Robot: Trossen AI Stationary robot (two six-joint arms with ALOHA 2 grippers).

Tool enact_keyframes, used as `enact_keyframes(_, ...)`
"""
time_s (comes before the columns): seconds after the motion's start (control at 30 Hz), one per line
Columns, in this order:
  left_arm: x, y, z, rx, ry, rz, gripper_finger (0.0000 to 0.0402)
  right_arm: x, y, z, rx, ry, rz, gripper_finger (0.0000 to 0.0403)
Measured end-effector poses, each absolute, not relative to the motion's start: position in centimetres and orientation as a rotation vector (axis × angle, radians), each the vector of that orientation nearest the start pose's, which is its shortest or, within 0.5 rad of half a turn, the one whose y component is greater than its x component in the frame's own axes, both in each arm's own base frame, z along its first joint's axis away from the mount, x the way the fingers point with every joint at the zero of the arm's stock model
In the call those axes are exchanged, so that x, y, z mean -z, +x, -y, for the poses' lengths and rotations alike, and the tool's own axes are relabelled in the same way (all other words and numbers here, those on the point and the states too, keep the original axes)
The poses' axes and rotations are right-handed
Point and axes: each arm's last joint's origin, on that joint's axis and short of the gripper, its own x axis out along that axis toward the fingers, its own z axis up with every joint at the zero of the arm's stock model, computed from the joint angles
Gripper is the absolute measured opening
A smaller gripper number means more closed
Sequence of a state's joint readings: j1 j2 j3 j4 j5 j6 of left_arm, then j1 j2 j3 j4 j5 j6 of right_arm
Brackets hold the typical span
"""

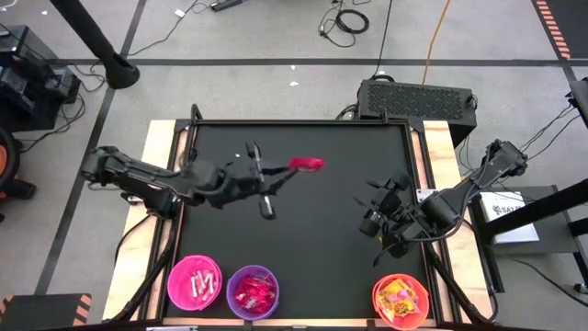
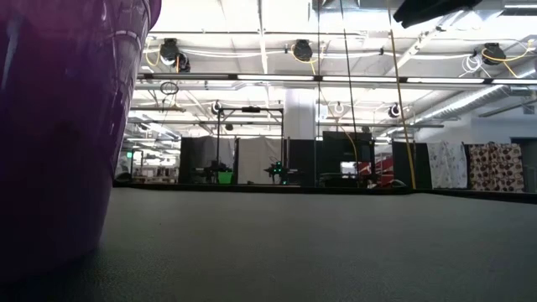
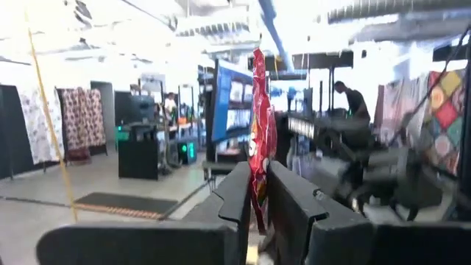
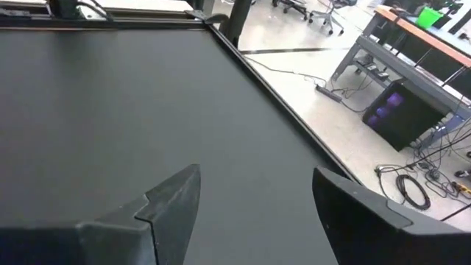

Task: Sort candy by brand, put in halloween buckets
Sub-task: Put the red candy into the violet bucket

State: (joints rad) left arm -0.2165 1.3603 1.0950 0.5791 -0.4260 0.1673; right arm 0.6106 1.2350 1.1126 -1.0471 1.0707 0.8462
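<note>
From above, the left fingers (image 1: 287, 170) pinch a red packet (image 1: 308, 165) over the surface (image 1: 322, 230); buckets (image 1: 194, 282) sit at six o'clock. The level view is partly blocked by the purple bucket (image 2: 59, 126). The right fingers (image 4: 250, 206) gape empty.

Two dark jointed arms, black cabling, blocky matte-black claw fingers (image 3: 294, 213)
</note>
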Motion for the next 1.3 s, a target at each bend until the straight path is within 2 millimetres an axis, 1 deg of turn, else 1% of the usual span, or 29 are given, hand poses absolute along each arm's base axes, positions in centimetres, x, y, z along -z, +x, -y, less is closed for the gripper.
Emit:
enact_keyframes(0.17, -39.4, 29.2, 5.5, -0.214, 0.083, 0.308, 0.0049, -30.7, 19.1, -10.3, 0.658, -0.079, -0.546, 0.0253)
enact_keyframes(0.3, -40.6, 27.5, 5.8, -0.197, 0.233, 0.312, 0.0049, -30.6, 19.1, -10.3, 0.641, -0.067, -0.567, 0.0253)
enact_keyframes(0.43, -41.4, 26.3, 6.1, -0.175, 0.336, 0.322, 0.0049, -30.6, 19.1, -10.4, 0.628, -0.088, -0.583, 0.0253)
enact_keyframes(0.57, -41.8, 25.5, 6.5, -0.118, 0.582, 0.344, 0.0049, -30.6, 19.1, -10.4, 0.623, -0.104, -0.588, 0.0253)
enact_keyframes(0.73, -42.1, 25.2, 6.8, -0.158, 0.851, 0.352, 0.0049, -30.6, 19.1, -10.4, 0.623, -0.105, -0.588, 0.0253)
enact_keyframes(0.87, -42.0, 25.2, 7.2, -0.166, 1.013, 0.345, 0.0049, -30.6, 19.1, -10.4, 0.623, -0.105, -0.587, 0.0253)
enact_keyframes(0.97, -41.8, 25.1, 7.6, -0.151, 1.069, 0.336, 0.0049, -30.6, 19.1, -10.4, 0.623, -0.105, -0.588, 0.0253)
enact_keyframes(1.0, -41.8, 25.1, 7.8, -0.138, 1.051, 0.334, 0.0049, -30.6, 19.1, -10.4, 0.623, -0.106, -0.587, 0.0253)
enact_keyframes(1.03, -41.7, 25.0, 8.0, -0.114, 0.989, 0.334, 0.0049, -30.6, 19.1, -10.4, 0.623, -0.106, -0.587, 0.0253)
enact_keyframes(1.17, -41.2, 24.9, 9.0, 0.001, 0.607, 0.297, 0.0049, -30.6, 19.1, -10.4, 0.623, -0.104, -0.586, 0.0253)
enact_keyframes(1.23, -40.5, 24.8, 9.5, 0.044, 0.45, 0.22, 0.0049, -30.6, 19.1, -10.4, 0.623, -0.104, -0.586, 0.0253)
enact_keyframes(1.3, -39.3, 24.9, 9.9, 0.063, 0.288, 0.099, 0.0049, -30.6, 19.1, -10.4, 0.621, -0.109, -0.588, 0.0253)
